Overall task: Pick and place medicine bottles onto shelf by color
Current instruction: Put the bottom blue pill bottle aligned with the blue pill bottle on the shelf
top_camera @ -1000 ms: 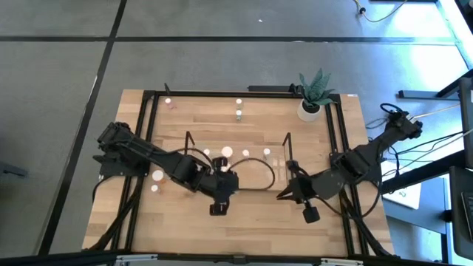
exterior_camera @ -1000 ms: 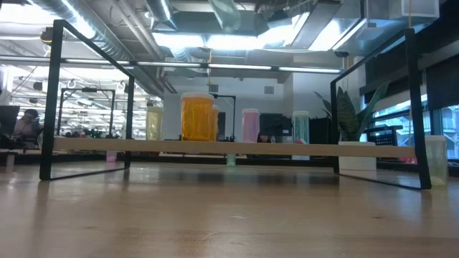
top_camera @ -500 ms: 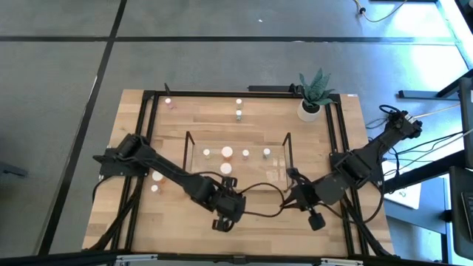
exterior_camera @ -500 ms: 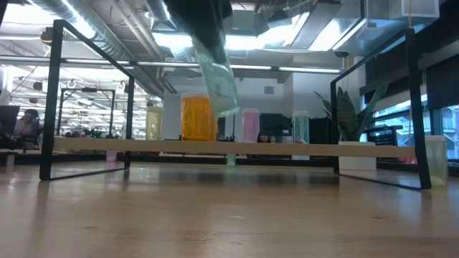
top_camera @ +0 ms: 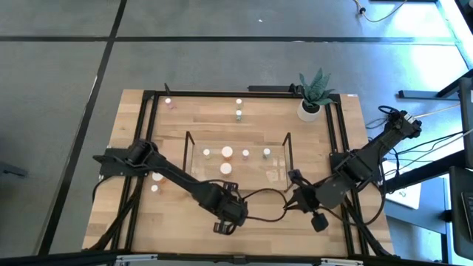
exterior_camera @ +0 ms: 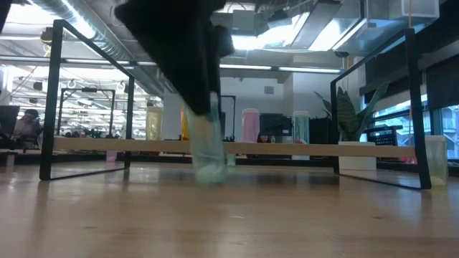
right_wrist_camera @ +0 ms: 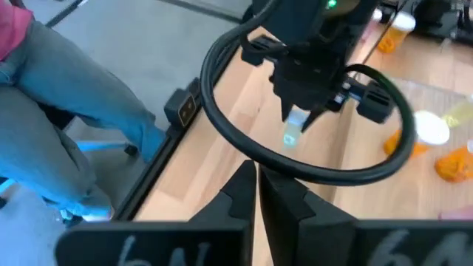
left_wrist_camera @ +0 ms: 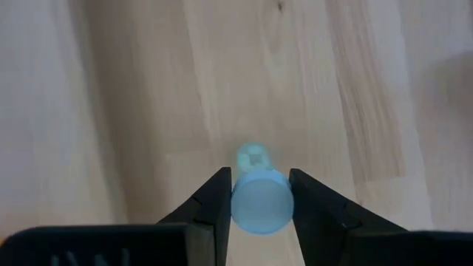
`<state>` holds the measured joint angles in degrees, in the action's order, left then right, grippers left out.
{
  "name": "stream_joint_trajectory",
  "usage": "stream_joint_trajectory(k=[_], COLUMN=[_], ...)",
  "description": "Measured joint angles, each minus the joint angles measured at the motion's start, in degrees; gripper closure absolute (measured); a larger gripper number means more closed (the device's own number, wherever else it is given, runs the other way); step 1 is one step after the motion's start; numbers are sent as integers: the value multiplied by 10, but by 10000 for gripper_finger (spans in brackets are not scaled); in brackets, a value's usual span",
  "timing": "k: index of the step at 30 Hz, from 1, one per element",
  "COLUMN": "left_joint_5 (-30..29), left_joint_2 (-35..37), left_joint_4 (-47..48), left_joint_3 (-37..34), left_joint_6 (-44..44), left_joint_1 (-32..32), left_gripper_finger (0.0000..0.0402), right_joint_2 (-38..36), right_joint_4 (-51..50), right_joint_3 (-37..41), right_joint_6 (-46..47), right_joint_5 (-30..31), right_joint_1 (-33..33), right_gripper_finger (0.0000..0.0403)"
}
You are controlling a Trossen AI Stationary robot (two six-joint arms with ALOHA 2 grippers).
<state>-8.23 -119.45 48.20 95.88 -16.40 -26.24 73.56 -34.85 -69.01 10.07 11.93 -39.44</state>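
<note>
The left gripper [top_camera: 228,219] is now hanging low over the near part of the wooden table [top_camera: 185,229], in front of the clear shelf [top_camera: 238,159]; a second ago it was up beside the shelf's near-left edge, and half a second ago it was only partway down. It is clamping a pale green medicine bottle [left_wrist_camera: 261,199] between its fingers [left_wrist_camera: 214,201], jaws partly closed on the bottle's body. In the low view the bottle [exterior_camera: 208,147] is tilting, its lower end sitting at or just above the tabletop, which I cannot settle. The right gripper [top_camera: 294,198] is waiting near the shelf's near-right corner with its fingers [right_wrist_camera: 255,193] pressed together and holding nothing; it is sitting lower and slightly rightward than a second ago. A black cable is looping between the two grippers. On the shelf, an orange bottle [top_camera: 227,153] and three smaller bottles are standing in a row. Bare wood is lying open left of the left gripper, with the black table frame [top_camera: 140,148] bounding the sides.
</note>
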Motion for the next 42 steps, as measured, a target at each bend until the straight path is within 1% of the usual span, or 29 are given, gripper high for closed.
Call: stream_joint_trajectory(k=[3, 19, 24, 29, 35, 40, 42], left_joint_5=[7, 17, 34, 39, 65, 62, 59], left_joint_2=[-11, -13, -13, -12, -15, -15, -15], left_joint_4=[1, 1, 8, 43, 47, 68, 96], left_joint_3=[0, 0, 1, 1, 0, 33, 54], left_joint_6=[-1, -15, -47, -94, -117, -116, -116], left_joint_1=[0, 3, 5, 8, 16, 21, 23], left_gripper_finger=[295, 295, 295, 295, 295, 295, 295], right_joint_2=[0, 0, 0, 0, 0, 0, 0], right_joint_4=[-20, -19, -19, -19, -17, -17, -17], right_joint_3=[0, 0, 0, 0, 0, 0, 0], right_joint_6=[6, 1, 1, 1, 1, 1, 1], right_joint_5=[0, 0, 0, 0, 0, 0, 0], right_joint_1=[0, 0, 0, 0, 0, 0, 0], right_gripper_finger=[381, 381, 381, 381, 381, 381, 381])
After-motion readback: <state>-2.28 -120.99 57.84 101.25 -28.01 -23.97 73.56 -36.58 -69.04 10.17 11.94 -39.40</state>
